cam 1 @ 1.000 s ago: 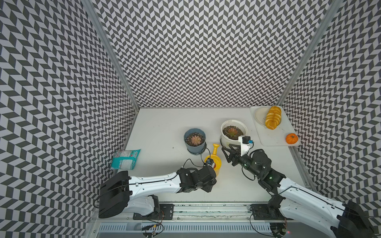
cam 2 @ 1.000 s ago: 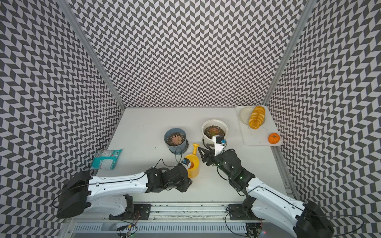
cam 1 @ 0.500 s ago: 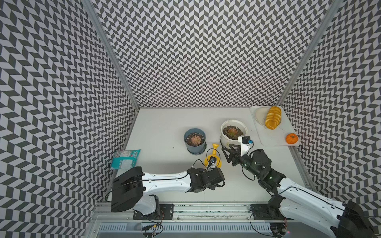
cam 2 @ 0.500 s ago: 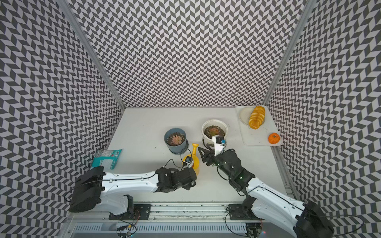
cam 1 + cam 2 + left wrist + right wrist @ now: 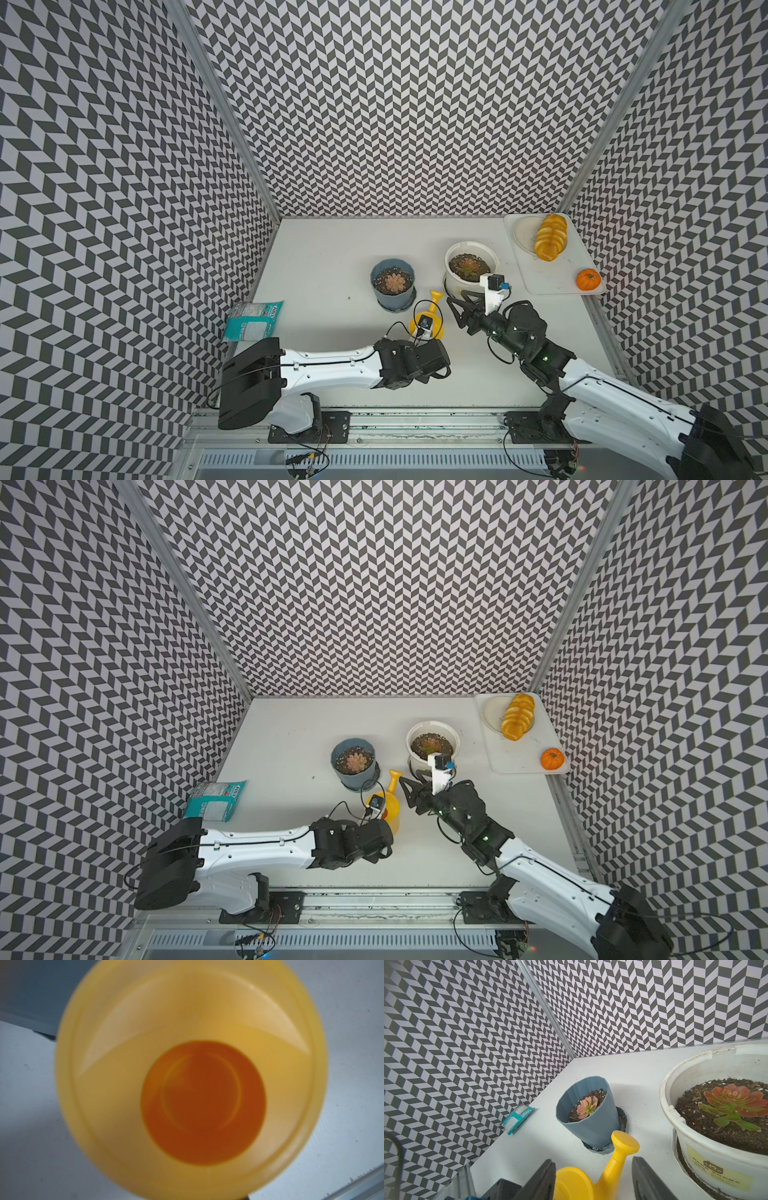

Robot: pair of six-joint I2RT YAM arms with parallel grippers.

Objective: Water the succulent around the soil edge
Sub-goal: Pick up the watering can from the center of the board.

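Left gripper [image 5: 424, 332] jaws clamped on yellow watering can [image 5: 428, 318], can on surface; right gripper [image 5: 454, 303] jaws apart, empty. Succulent [image 5: 395, 282] soil edge [image 5: 599, 1093] unwatered; lift, pour remained.

Yellow watering can [image 5: 593, 1176], blue-grey pot [image 5: 589, 1124], black-and-white chevron walls [image 5: 415, 104].

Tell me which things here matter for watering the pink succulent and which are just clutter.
Needed: succulent with its soil edge, yellow watering can, left gripper.

Clutter: white-potted succulent, teal packet, tray, bread, small pumpkin.
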